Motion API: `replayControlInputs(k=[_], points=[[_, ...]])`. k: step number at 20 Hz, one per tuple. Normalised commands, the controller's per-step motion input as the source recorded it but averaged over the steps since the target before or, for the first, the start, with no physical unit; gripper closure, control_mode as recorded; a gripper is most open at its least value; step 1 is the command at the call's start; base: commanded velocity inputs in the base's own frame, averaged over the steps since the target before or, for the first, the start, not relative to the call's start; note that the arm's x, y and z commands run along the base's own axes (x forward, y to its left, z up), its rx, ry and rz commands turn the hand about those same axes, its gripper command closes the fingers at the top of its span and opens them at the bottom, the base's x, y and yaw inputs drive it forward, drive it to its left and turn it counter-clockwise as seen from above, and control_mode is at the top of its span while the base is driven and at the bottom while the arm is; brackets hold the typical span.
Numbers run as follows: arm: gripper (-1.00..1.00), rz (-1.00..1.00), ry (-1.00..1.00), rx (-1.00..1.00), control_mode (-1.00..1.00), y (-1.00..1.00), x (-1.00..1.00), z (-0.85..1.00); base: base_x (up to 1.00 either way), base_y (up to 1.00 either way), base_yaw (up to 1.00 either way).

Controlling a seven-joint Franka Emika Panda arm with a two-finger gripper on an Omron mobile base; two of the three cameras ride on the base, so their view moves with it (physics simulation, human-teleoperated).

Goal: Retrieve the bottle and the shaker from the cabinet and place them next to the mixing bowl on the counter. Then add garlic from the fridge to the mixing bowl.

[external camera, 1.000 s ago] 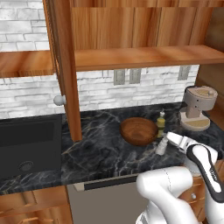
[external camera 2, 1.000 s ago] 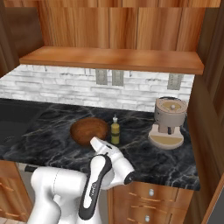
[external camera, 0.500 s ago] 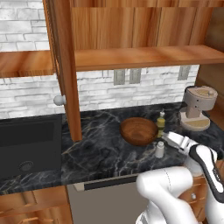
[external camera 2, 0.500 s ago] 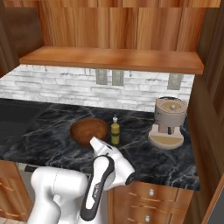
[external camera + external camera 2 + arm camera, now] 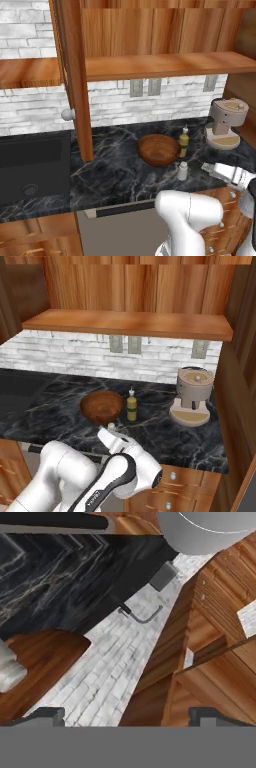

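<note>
Now shaker [image 5: 183, 171] upright on counter [image 5: 115, 170], beside mixing bowl [image 5: 158, 149].

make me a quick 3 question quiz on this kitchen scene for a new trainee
1. True or false: the shaker stands on the counter in front of the mixing bowl.
2. What stands right beside the bowl on the coffee machine's side? A) the bottle B) a garlic bulb C) a mug
3. Fill in: the gripper, just off the shaker, has its jaws ____.

Key: 1 true; 2 A; 3 open
</note>
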Motion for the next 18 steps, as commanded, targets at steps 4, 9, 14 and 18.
replayControlInputs(k=[4,9,14,18], points=[[-1.00,0.00,-0.98,-0.54,-1.00,0.01,-0.96,0.13,0.00,0.00,0.00],[-1.00,-0.01,-0.87,-0.64,-1.00,0.10,-0.85,0.23,0.00,0.00,0.00],[-1.00,-0.06,-0.37,-0.77,-1.00,0.40,-0.21,0.37,0.00,0.00,0.00],[-1.00,-0.01,-0.03,-0.78,-1.00,0.41,0.05,0.42,0.00,0.00,0.00]])
